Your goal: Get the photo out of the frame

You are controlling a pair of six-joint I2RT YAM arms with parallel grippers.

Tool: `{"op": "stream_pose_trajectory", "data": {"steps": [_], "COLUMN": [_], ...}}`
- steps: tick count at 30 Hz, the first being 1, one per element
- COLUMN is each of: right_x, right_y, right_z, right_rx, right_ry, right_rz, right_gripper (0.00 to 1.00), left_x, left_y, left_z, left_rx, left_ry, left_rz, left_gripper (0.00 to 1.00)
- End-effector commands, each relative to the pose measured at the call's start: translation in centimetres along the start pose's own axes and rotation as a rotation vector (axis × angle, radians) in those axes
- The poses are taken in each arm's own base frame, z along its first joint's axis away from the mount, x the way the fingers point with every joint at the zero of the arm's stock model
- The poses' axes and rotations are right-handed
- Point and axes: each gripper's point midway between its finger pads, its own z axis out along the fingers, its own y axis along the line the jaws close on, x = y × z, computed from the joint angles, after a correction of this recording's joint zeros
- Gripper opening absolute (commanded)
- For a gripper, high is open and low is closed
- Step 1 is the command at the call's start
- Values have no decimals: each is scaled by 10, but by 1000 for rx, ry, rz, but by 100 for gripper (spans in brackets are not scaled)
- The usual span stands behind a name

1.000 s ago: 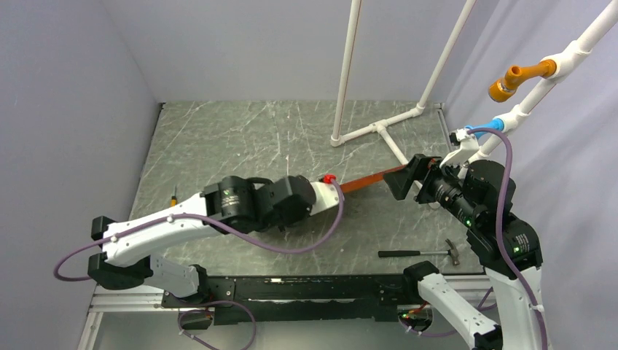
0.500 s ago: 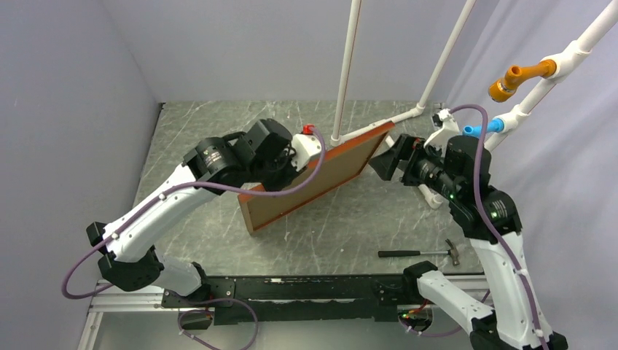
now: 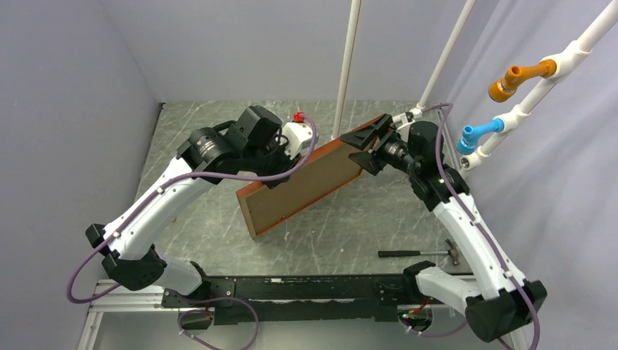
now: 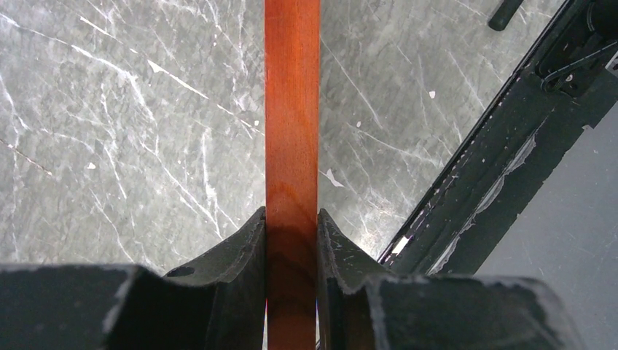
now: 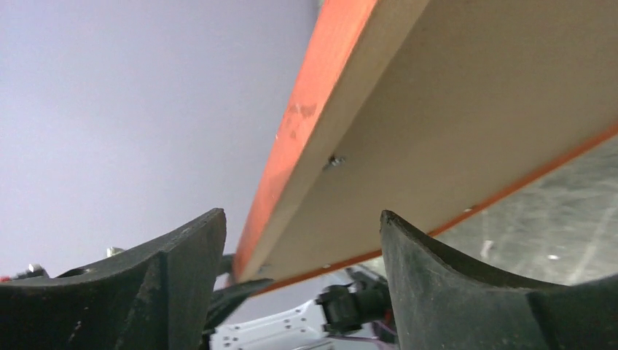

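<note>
Over the table [image 3: 211,138] I hold the frame [image 3: 245,211] tilted in the air, my left claw [image 4: 291,237] pinched tight on its edge. My right claw [image 5: 299,222] gapes wide at the far corner, gripping nothing. The photo [image 3: 310,179] sits inside, board back showing. Best to keep the frame steady and free the small clip [image 5: 335,160] first.

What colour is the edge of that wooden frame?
Reddish-brown; the frame shows clearest in the left wrist view.
</note>
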Motion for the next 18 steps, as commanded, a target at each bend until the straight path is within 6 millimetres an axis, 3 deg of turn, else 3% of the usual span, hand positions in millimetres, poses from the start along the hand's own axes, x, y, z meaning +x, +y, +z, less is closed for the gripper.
{"op": "stream_pose_trajectory", "data": {"steps": [1,10,15,18], "right_x": [0,10,9,8], "right_y": [50,48,42,39], "right_z": [13,32,34,37], "right_rx": [-186,-184,-158,-148], "right_ry": [34,41,15,3], "right_rz": [120,195,229,240], "right_gripper": [73,41,35,18], "left_x": [-19,-19,-18,-18], "left_y": [-14,-14,-14,-14], "left_z": [-16,-15,-15,-17], "left_rx": [80,92,94,90], "left_ry": [-103,-103,-103,-108], "left_rz": [-6,-7,3,5], "left_gripper": [0,0,0,0]}}
